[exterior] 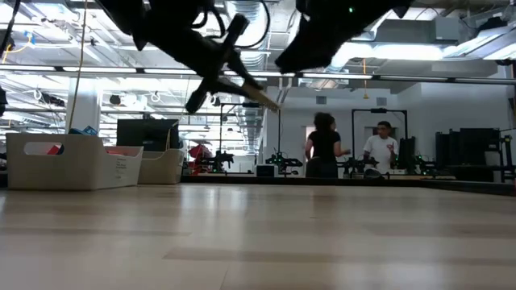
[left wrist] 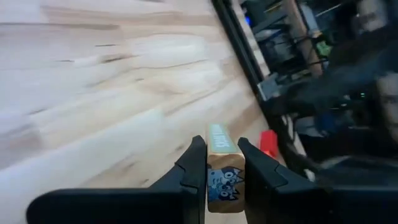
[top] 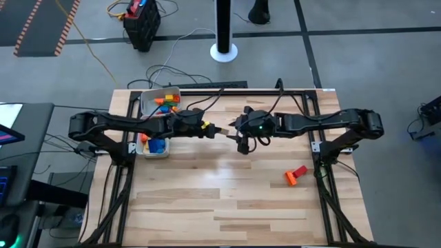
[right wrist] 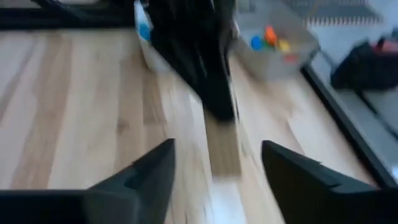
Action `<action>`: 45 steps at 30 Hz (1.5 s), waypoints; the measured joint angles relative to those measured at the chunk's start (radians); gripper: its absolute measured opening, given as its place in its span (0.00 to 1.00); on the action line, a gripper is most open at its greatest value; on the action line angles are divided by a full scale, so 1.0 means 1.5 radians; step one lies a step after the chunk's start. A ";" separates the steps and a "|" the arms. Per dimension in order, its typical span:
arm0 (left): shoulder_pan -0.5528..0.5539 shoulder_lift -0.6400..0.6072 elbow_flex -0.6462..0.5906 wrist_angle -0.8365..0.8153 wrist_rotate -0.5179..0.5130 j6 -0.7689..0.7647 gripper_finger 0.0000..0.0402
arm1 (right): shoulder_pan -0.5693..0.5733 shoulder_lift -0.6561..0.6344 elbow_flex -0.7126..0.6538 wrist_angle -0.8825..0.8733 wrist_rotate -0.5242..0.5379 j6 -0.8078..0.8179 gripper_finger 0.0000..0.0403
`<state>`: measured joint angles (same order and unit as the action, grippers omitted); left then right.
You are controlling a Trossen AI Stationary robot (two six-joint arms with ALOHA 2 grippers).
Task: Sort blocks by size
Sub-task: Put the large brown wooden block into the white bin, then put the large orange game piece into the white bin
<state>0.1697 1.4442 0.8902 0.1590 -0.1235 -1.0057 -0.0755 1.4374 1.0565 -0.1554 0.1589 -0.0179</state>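
Note:
My left gripper [top: 212,130] is above the middle of the table, shut on a pale tan bar block [left wrist: 222,163] with a blue picture on its rear end. The block also shows in the high view [top: 223,131] and the low view [exterior: 260,95]. My right gripper [right wrist: 217,149] is open and faces the block's free end [right wrist: 224,146] from the table's right; its fingers stand wide on either side and touch nothing. A red and orange block [top: 296,175] lies on the table at the right. My left gripper pinches the tan bar's two long sides [left wrist: 209,177] between its two fingers, at the bar's rear end. The fingers come from the table's left, slanting a little down, and lie along the bar. The bar sticks out past the fingertips, lifted clear of the table.
Two white trays with coloured blocks stand at the far left of the table, one farther [top: 160,100] and one nearer [top: 153,147]. Dark frame rails [top: 324,172] run along the table's sides. People stand in the room beyond the table [exterior: 324,145].

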 joint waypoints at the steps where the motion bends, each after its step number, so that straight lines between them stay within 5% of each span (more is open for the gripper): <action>1: 0.005 -0.007 0.000 -0.017 0.004 0.004 0.13 | -0.004 -0.001 -0.001 -0.016 0.000 0.011 0.69; 9: 0.042 -0.127 0.001 -0.292 0.019 0.089 0.13 | -0.008 -0.010 -0.002 -0.153 0.001 0.066 0.83; 17: 0.071 -0.295 0.001 -0.689 -0.156 0.097 0.13 | 0.003 -0.010 -0.002 -0.188 0.001 0.095 0.79; 24: 0.071 -0.335 0.001 -0.860 -0.222 0.033 0.16 | 0.012 -0.010 -0.002 -0.193 0.001 0.094 0.78; 35: 0.085 -0.309 -0.004 -0.874 -0.220 0.047 0.59 | 0.016 -0.039 -0.002 -0.359 -0.078 0.135 0.78; 41: 0.085 -0.306 0.004 -0.714 -0.196 0.145 0.62 | 0.009 -0.050 -0.002 -0.546 -0.222 0.264 0.78; 45: 0.085 -0.281 0.004 -0.614 -0.178 0.193 0.60 | 0.034 -0.028 -0.002 -0.670 -0.245 0.309 0.78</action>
<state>0.2974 1.0234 0.8967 -0.7623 -0.3903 -0.7161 -0.0250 1.3961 1.0534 -1.1603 -0.2090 0.4463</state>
